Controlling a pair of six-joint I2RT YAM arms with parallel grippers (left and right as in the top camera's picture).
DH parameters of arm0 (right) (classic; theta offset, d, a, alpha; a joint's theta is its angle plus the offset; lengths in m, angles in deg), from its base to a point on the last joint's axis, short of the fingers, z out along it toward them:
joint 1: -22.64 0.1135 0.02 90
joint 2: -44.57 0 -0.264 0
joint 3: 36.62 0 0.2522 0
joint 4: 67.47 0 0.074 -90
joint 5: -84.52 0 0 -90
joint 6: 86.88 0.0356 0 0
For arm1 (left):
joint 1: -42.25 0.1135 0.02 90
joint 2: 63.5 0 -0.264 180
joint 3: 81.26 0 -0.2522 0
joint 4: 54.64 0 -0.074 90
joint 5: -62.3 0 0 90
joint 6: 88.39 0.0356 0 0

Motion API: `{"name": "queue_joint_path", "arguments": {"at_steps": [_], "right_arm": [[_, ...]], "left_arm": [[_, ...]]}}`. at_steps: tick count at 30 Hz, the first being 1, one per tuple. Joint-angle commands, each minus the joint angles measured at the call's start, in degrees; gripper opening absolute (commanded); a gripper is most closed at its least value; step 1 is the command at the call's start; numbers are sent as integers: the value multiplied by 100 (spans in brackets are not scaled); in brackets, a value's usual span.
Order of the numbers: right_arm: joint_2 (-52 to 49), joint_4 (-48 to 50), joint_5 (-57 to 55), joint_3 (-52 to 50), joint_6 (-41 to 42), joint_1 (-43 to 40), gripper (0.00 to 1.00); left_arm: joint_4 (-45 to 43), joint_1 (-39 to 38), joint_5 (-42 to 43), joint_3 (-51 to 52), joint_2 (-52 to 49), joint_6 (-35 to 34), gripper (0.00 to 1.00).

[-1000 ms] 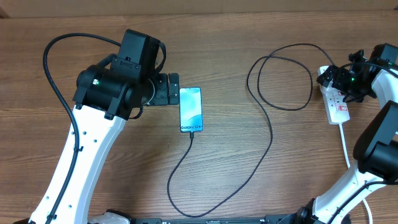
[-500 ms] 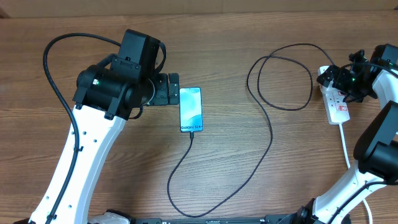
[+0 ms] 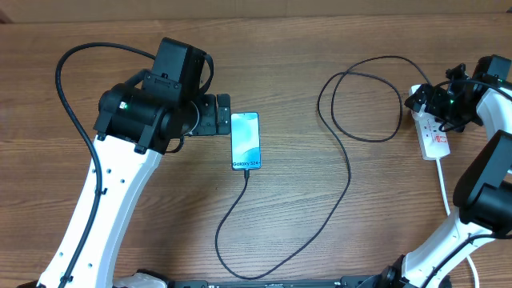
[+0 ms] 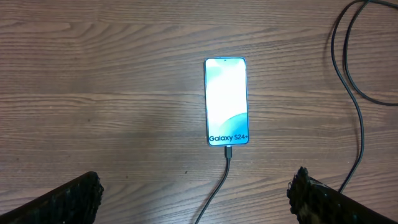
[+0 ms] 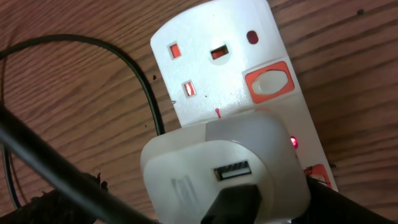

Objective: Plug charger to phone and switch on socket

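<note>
Only the right wrist view is showing the red light (image 5: 293, 142) glowing, right of centre, on the white oblong power strip (image 5: 217, 81); the left gripper (image 4: 196, 193) is gaping wide, and the right gripper (image 5: 199, 202) is wide open too.

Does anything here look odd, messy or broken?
Nothing looks broken or spilled. The phone lies flat with the charger plugged in, merely looping loosely across to the socket, where a red light glows.

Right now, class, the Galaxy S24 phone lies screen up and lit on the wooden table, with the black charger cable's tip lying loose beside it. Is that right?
Not quite. The black charger cable's tip is not loose: it is plugged into the end of the Galaxy S24 phone, as the left wrist view shows. The rest stands.
</note>
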Motion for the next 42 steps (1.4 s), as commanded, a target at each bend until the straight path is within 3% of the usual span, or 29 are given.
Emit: {"name": "queue_joint_path", "arguments": {"at_steps": [1, 14, 23, 32, 42], "right_arm": [[-181, -109, 621, -389, 190, 282, 98], [476, -750, -76, -46, 691, 282, 100], [2527, -1661, -1305, 37, 1718, 361, 100], [4439, -2240, -1211, 35, 1716, 509, 100], [4695, -2455, -1213, 33, 1714, 507, 100]], "left_arm": [[-20, -11, -74, -11, -26, 92, 99], [-22, -11, -72, -11, -26, 92, 99], [-22, -11, -72, -11, -26, 92, 99], [-20, -11, -74, -11, -26, 92, 99], [-22, -11, -72, -11, -26, 92, 100]]}}
